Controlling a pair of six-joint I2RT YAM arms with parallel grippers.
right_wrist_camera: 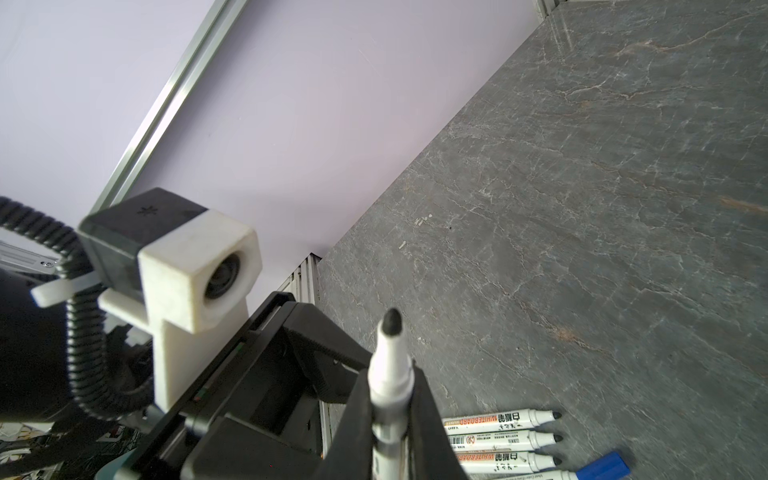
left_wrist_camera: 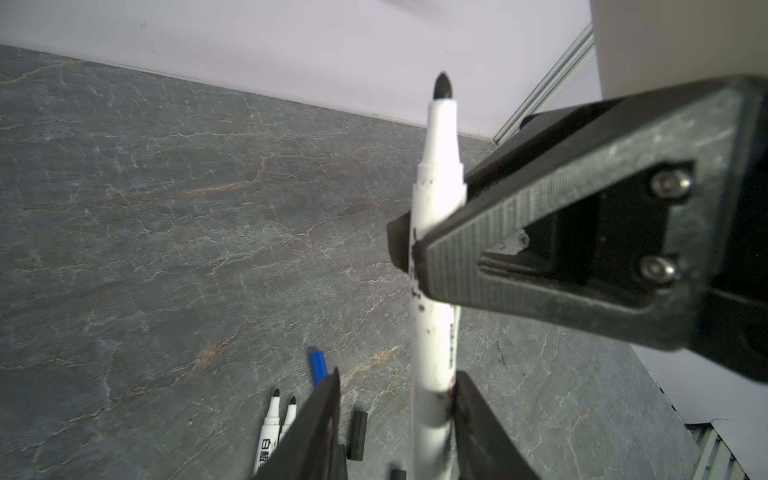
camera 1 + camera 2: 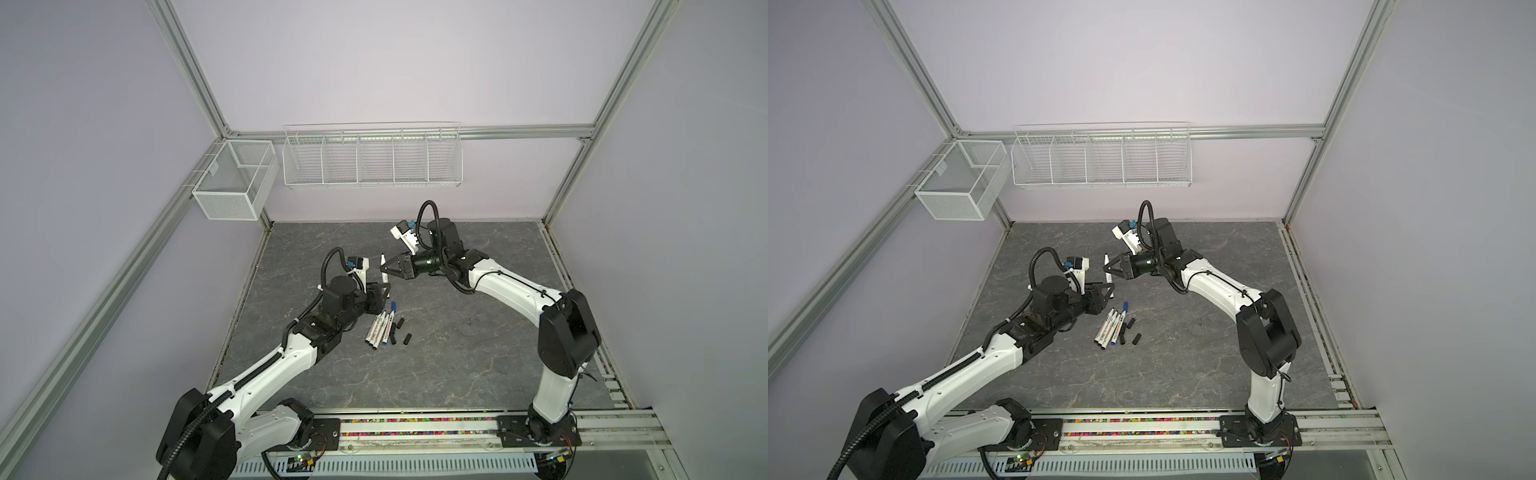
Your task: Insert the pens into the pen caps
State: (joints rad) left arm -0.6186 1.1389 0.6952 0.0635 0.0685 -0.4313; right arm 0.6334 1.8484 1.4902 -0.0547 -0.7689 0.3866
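**Right gripper (image 1: 390, 419) pinches a bare-nibbed pen (image 1: 390, 374); left gripper (image 2: 398, 376) stands partly open at its tail**

Two black fingers (image 1: 355, 428) of the right gripper press the white barrel from both sides just behind its tapered neck. The black nib points away from the wrist, and past the fingers the barrel runs out of that view.

The left wrist view shows the same pen passing between the left gripper's own fingers (image 2: 320, 424). It lies against one finger, with a clear gap to the other. Its tail is cut off by the frame edge, so I cannot tell what is on that end. In both top views the left gripper sits just beneath the right one, and the pen looks small and upright.

On the grey stone-patterned table (image 3: 457, 353), just below the left gripper, four more pens (image 3: 376, 328) lie side by side. Three show bare black nibs, and the blue pen (image 3: 389, 325) wears its blue cap (image 3: 393, 306). Beside them, toward the right gripper's side, four loose black caps (image 3: 401, 323) lie, two of them end to end. In the left wrist view a finger partly hides them.
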